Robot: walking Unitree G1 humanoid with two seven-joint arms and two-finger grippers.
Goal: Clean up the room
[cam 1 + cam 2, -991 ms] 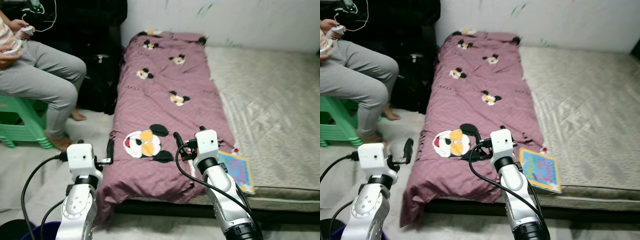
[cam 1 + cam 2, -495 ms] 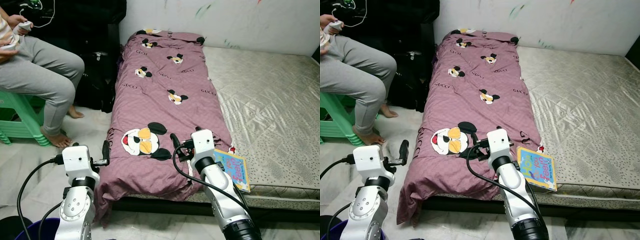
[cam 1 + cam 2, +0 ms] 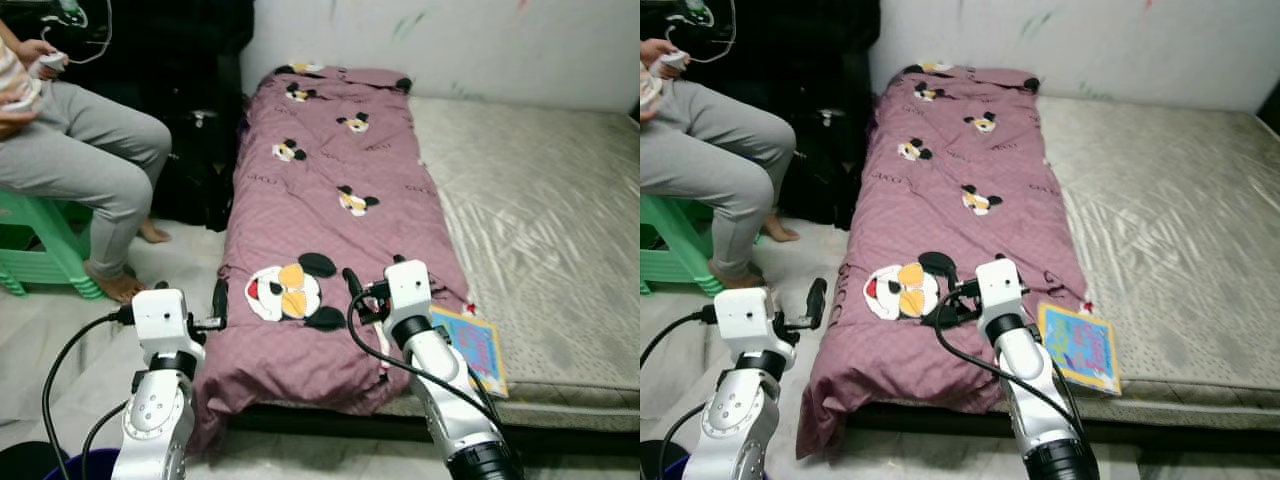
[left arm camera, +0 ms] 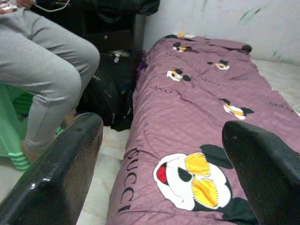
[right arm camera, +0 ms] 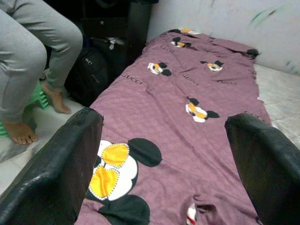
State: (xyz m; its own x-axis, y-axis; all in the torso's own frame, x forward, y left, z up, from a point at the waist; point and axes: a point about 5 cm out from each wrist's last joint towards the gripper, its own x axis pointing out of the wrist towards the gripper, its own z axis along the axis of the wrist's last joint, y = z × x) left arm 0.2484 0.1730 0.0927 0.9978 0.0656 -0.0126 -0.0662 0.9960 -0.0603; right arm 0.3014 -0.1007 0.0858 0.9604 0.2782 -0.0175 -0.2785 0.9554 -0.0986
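Two grippers: both raised in front of the robot at the foot of the bed, neither holding anything.
Left gripper (image 4: 154,154): fingers spread wide, hovering just off the bed's left edge, over the floor and the blanket's overhang.
Right gripper (image 5: 161,164): fingers spread wide, above the blanket's near end beside the big cartoon mouse print.
Blanket (image 3: 320,190): purple, quilted, laid lengthwise along the left side of the mattress, its near corner drooping over the edge toward the floor.
Book (image 3: 1080,347): colourful children's book lying flat at the mattress's near edge, just right of the blanket and close to the right arm.
Mattress (image 3: 530,200): bare and grey-beige to the right.
Person (image 3: 80,160): seated on a green stool (image 3: 40,250) at the left, well apart from the arms.
Step in hand: likely approaching the bed to pick something up; the book looks the nearest loose item.
Doing it well: bring the right gripper down over the book's near edge, keep the fingers apart until they straddle the cover, and avoid snagging blanket fabric.
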